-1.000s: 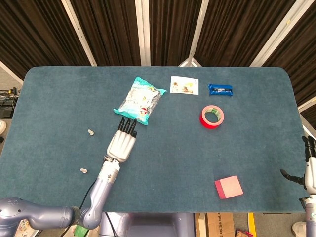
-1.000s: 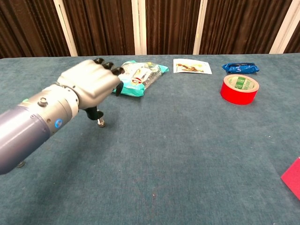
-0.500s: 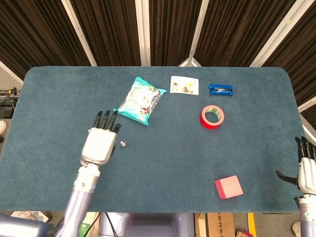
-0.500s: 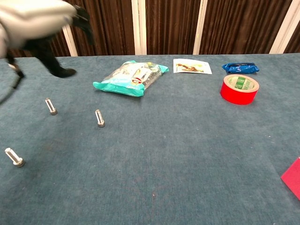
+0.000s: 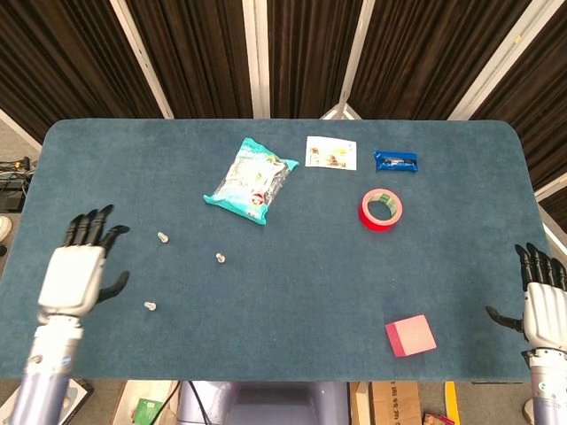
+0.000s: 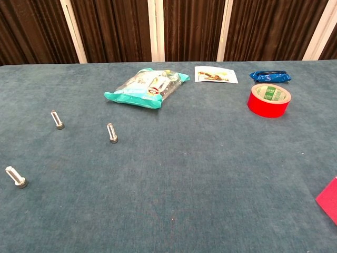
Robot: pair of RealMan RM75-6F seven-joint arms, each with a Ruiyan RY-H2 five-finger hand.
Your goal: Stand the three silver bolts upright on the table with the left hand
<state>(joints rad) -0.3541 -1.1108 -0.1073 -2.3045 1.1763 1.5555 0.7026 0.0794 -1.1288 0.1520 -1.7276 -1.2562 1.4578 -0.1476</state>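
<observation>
1. The left hand (image 5: 73, 274), grey-white with black fingers (image 5: 89, 226), hangs at the left edge of the blue-carpeted desk (image 5: 292, 283); its fingers are spread apart and hold nothing.
2. The right hand (image 5: 542, 305), of the same make, sits at the desk's right edge, its fingers likewise apart and empty.
3. Neither hand shows in the chest view.
4. The three silver bolts stand head-down on the left part of the desk, each a short shiny metal shank rising from a wider head that rests on the carpet.
5. The near silver bolt (image 6: 16, 176) is closest to the left hand and leans a little to the left in the chest view.
6. The far-left silver bolt (image 6: 57, 119) stands further back, well apart from the near one.
7. The middle silver bolt (image 6: 111, 133) stands to the right of it, nearest the snack packet.
8. A teal and clear plastic snack packet (image 5: 251, 179) lies beyond the bolts.
9. A white printed card (image 5: 330, 152) and a small blue wrapped packet (image 5: 395, 160) lie towards the back edge.
10. A red roll of tape (image 5: 381, 209) lies flat in front of the blue packet.
11. A pink square block (image 5: 410, 336) lies near the front right.
</observation>
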